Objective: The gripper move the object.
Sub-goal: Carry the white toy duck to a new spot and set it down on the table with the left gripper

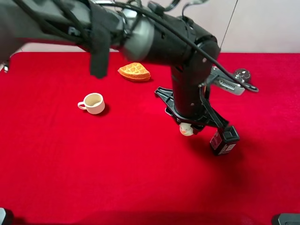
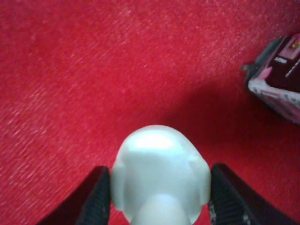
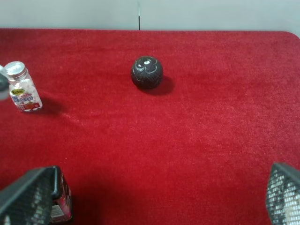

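Exterior high: the left gripper (image 1: 187, 123) is reaching down over the red cloth (image 1: 140, 178). The object (image 1: 186, 130) is sitting directly beneath it, between the jaws. The object is clear of the cloth. A dark box (image 1: 224, 139) is lying just beside the gripper, toward the robot's right. A mug (image 1: 93, 103) and a waffle (image 1: 134, 71) are lying well apart from it on the other side. Left wrist: the fingers (image 2: 96, 199) are pressing on both flanks of the object (image 2: 159, 164), so this gripper is judged to be grasping it. The box (image 2: 276, 79) is showing ahead and to one side. The object is looking smooth and rounded, so a slip is a risk. The grip should be held firm and the object lowered to the cloth before it is let go. Right wrist: the right gripper (image 3: 157, 199) is standing spread wide and holding nothing. A dark ball (image 3: 146, 72) and a bottle (image 3: 22, 87) are lying well ahead of it.
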Robot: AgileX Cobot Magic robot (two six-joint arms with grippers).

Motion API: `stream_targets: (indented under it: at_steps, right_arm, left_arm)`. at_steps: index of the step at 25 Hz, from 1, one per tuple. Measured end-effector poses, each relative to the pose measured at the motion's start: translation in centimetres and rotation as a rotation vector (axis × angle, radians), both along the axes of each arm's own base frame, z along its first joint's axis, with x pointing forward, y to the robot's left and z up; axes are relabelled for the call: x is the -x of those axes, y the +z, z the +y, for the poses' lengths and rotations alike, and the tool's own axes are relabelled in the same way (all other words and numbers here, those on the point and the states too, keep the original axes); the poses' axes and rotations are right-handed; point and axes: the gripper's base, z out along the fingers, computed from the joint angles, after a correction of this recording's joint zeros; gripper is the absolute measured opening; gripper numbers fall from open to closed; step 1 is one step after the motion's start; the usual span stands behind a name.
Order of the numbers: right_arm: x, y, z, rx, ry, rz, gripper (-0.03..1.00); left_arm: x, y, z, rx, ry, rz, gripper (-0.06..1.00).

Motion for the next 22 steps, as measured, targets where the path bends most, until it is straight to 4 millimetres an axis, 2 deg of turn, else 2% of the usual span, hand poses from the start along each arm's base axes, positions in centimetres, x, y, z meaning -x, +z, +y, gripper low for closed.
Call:
stream_targets:
  at_steps: [4,15,22]
  right_arm:
    - [0.0,0.0,0.0,0.000,0.000,0.000,0.69]
    - [0.0,0.0,0.0,0.000,0.000,0.000,0.69]
    - [0.0,0.0,0.0,0.000,0.000,0.000,0.69]
  left_arm:
    - [0.5,-0.8,-0.6,-0.008,-0.016,0.008,0.45]
    - [0.9,-3.3,-0.9,-0.047,-0.013,0.049,0.45]
    - [0.9,-3.4,-0.9,-0.050,-0.013,0.051,0.45]
